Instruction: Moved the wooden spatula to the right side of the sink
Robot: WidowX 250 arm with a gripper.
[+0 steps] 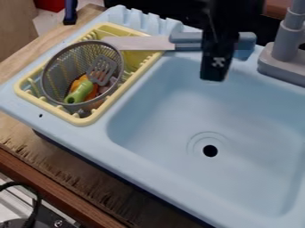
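Camera view: The black gripper [213, 75] hangs above the far side of the light-blue sink [161, 104], right of the yellow dish rack [92, 116]. Whether its jaws stand apart or together cannot be told, nor whether they hold anything.

A grey slotted spatula [102, 67] is at the left, within the rim of a round mesh strainer [42, 79] that sits in the rack. Beside the spatula's near end is a green piece [79, 92]; an orange item [89, 90] lies partly behind it. Wood cannot be confirmed as the spatula's material.

A flat grey blade [140, 42] lies across the far right part of the rack, its blue-grey handle [187, 40] running right until the gripper covers it. Contact between handle and gripper cannot be confirmed.

A grey faucet [287, 51] stands at the far right. The round drain hole [210, 151] is in the basin, right of the rack and nearer than the gripper. Wooden boards [77, 167] run along the near left side.
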